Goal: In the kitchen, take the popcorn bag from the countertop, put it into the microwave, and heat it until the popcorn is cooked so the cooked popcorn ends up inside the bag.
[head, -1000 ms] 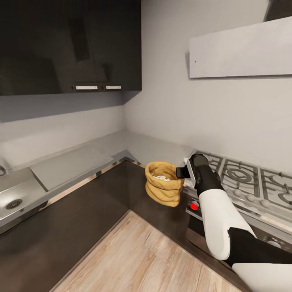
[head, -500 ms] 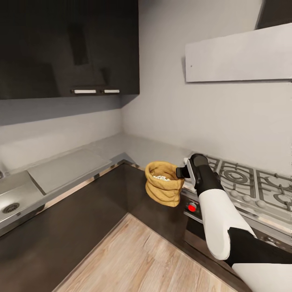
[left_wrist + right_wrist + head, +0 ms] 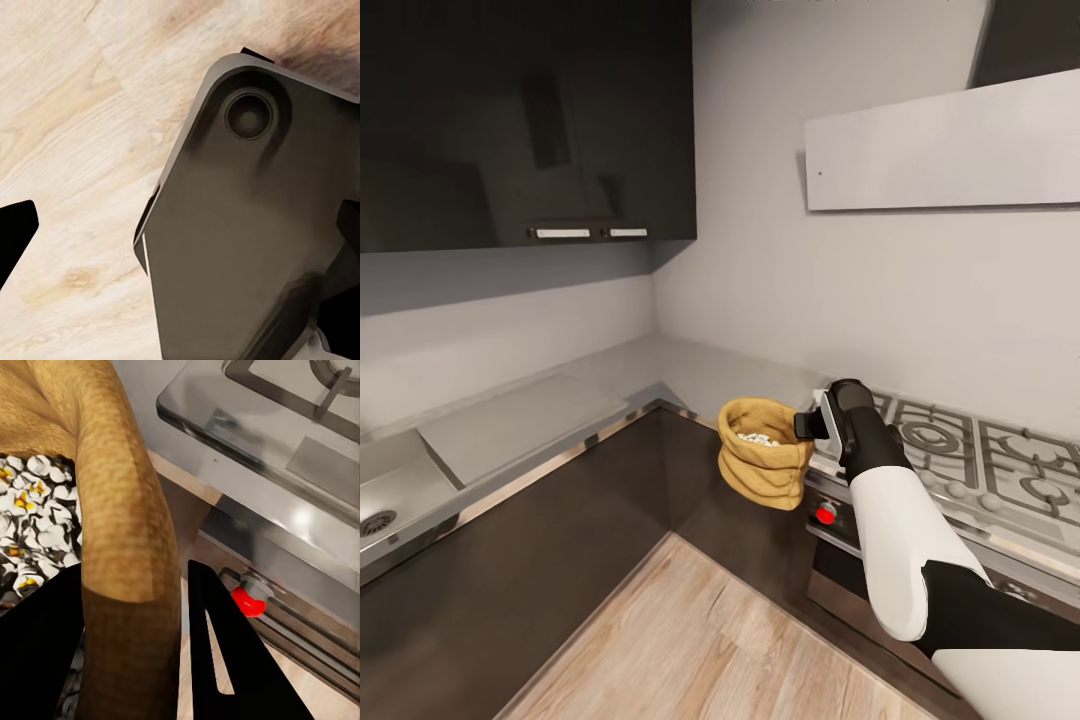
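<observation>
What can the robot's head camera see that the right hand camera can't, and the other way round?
Head view alone: the dark wall cabinets, the sink and the grey countertop. Right wrist view alone: the rolled rim of the popcorn bag pinched between the right tool's black fingers. Both: the bag, the whitish popcorn inside, the gas hob and a red knob.

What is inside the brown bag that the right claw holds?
White popcorn with yellow spots fills the bag. The bag's rolled rim and the right claw hide the deeper part.
</observation>
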Robot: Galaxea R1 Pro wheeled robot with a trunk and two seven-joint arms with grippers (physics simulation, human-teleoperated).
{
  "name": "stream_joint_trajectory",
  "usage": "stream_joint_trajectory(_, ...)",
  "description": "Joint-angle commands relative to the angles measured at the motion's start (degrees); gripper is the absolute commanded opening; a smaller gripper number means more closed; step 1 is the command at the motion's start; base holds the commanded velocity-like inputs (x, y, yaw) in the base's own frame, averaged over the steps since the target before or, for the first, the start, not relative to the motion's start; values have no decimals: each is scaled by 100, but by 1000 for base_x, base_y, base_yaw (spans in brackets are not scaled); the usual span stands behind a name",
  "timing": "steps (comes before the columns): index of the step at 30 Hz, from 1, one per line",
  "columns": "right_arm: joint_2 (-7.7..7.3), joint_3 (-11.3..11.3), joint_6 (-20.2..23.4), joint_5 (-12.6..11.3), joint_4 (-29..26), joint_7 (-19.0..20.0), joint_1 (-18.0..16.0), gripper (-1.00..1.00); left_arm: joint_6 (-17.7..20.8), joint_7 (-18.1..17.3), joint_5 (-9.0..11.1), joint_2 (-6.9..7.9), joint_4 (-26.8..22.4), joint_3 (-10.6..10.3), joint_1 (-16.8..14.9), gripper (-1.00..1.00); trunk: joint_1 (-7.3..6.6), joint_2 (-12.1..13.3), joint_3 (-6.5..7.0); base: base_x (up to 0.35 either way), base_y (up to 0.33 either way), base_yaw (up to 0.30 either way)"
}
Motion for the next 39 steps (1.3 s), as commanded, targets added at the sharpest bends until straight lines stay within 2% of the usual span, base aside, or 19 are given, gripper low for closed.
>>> stream_joint_trajectory(1, 7, -26, 16, 55, -6, 36, -5, -100, -12, 11, 12, -2, -10, 22, 2, 100, 1, -5, -6, 0, 0, -6)
stream_joint_trajectory(17, 7, -26, 16, 107, -10, 19, -5, -100, -12, -8, 4, -5, -10, 21, 2, 100, 1, -5, -6, -19, 0, 0)
stream_joint_trajectory(36, 7, -35, 16, 78, 5, -2, -5, -100, -12, 0, 3, -29, -10, 14, 2, 100, 1, -5, -6, -343, 0, 0)
stream_joint_trajectory(39, 7, -27, 16, 129, -20, -50, 114, -100, -12, 0, 3, -27, -10, 14, 2, 100, 1, -5, -1, -345, 0, -128)
